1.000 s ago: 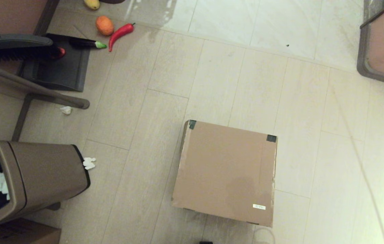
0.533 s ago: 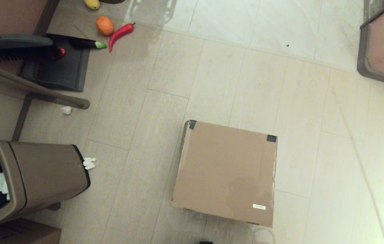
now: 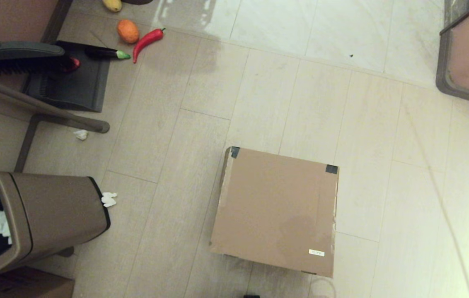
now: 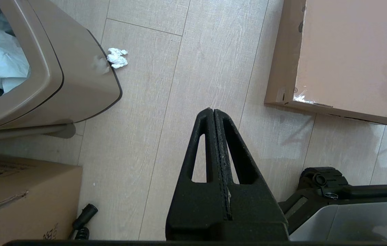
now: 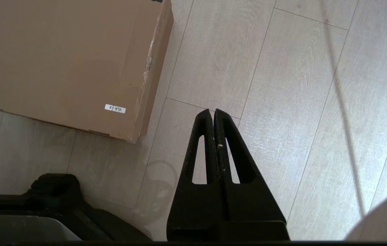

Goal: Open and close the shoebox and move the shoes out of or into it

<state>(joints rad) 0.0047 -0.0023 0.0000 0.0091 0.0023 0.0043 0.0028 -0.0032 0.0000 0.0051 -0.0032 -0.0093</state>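
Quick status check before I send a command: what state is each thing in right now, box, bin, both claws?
shoebox: lid shut flat, standing on the floor, untouched.
trash bin: open top, white paper inside.
left claw: shut, empty, over bare floor between bin and shoebox.
right claw: shut, empty, over bare floor beside the shoebox.
shoes: none in view.

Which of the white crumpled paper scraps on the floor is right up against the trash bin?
The scrap by the trash bin, at its dark-rimmed edge nearest the shoebox. The other scrap lies apart, near the table leg.
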